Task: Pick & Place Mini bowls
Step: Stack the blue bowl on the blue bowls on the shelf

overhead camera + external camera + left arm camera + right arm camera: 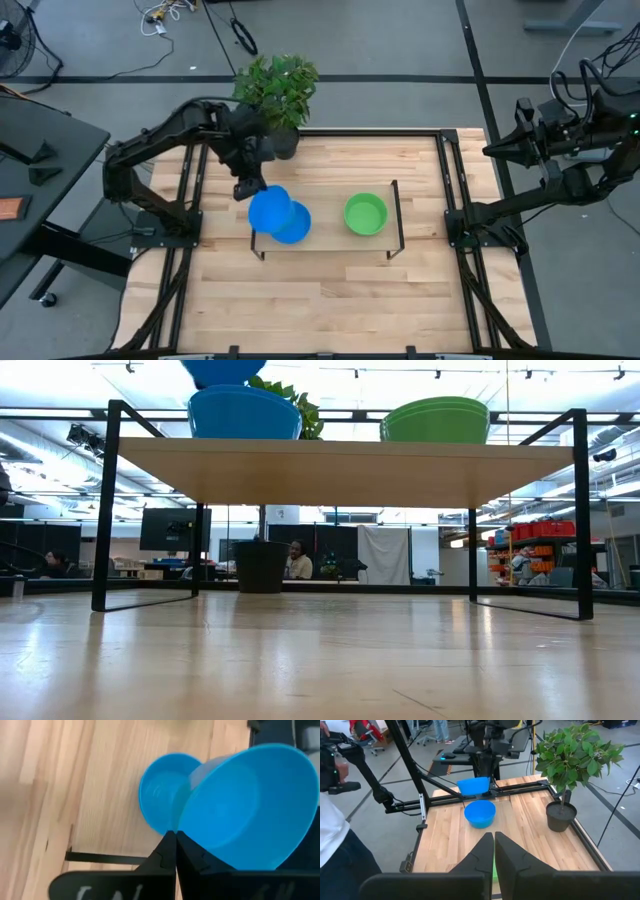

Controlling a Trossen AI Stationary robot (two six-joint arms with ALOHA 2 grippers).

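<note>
Seen from table height, the wooden table stretches away from the camera, and on it stands a small raised shelf with a wooden board on thin black legs; on this board a blue bowl rests toward the left arm's side and a green bowl rests toward the right arm's side, the two well apart; a second blue bowl hangs in the air just above the resting blue one and partly over it, tilted; the left gripper holds this raised bowl, its two dark fingers pressed together on the bowl's rim, as the left wrist view shows; in the view from above, the left arm reaches in over the shelf from the far left part of the table; behind the shelf, near the far edge of the table, stands a leafy plant in a dark pot; the right gripper is drawn back beside the table on the right, well apart from the bowls, its fingers closed together and holding nothing; beyond the table a seated person shows in the room, and part of another person appears at the edge of the right wrist view.
</note>
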